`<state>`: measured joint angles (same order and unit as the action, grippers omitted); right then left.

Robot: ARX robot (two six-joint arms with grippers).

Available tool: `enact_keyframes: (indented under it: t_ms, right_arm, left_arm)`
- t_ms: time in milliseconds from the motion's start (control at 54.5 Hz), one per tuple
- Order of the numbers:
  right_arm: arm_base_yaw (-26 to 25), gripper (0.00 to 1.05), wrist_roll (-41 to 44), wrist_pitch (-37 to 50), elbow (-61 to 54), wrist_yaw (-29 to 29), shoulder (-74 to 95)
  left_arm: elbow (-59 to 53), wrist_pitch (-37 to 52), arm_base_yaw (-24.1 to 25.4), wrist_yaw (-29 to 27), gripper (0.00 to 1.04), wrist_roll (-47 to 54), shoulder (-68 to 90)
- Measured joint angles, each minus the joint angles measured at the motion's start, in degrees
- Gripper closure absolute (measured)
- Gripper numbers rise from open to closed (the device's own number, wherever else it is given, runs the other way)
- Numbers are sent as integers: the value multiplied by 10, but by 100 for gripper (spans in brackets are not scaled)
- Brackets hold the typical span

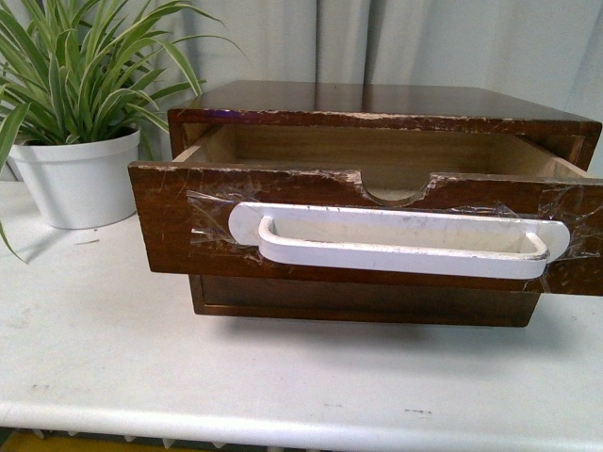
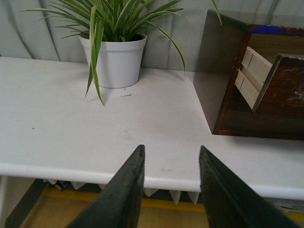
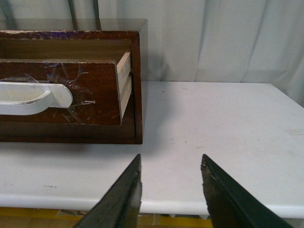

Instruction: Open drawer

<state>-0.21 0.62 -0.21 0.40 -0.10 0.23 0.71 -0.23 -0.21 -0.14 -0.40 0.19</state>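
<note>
The drawer (image 1: 179,221), dark brown with a long white handle (image 1: 396,247) taped on, stands pulled out of its dark cabinet (image 1: 377,102); its half-round notch and pale wood inside show. No arm shows in the front view. My left gripper (image 2: 171,153) is open and empty over the table's front edge, off to the cabinet's left; the drawer's side (image 2: 280,85) shows there. My right gripper (image 3: 171,161) is open and empty over the front edge, to the right of the drawer (image 3: 90,90) and its handle (image 3: 33,99).
A spider plant in a white pot (image 1: 80,179) stands on the white table (image 1: 113,358) left of the cabinet; it also shows in the left wrist view (image 2: 116,61). A plain dark drawer front (image 1: 363,301) sits below the open one. Pale curtains hang behind.
</note>
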Motion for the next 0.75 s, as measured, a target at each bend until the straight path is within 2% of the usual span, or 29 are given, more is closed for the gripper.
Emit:
enact_keyframes:
  t_ms: [92,312,349,385,422,752]
  right_arm:
    - [0,45,0,0,0,0,0]
    - [0,9,0,0,0,0,0]
    - [0,7,-1,0,0,0,0]
    - [0,8,-1,0,0,0,0]
    - [0,9,-1,0,0,0,0]
    - [0,9,-1,0,0,0,0]
  left_arm:
    - [0,0,0,0,50,0,0]
    - [0,0,0,0,15,0,0]
    - [0,0,0,0,10,0,0]
    - [0,0,0,0,5,1,0]
    - [0,0,0,0,7,1,0]
    - [0,0,0,0,6,2,0]
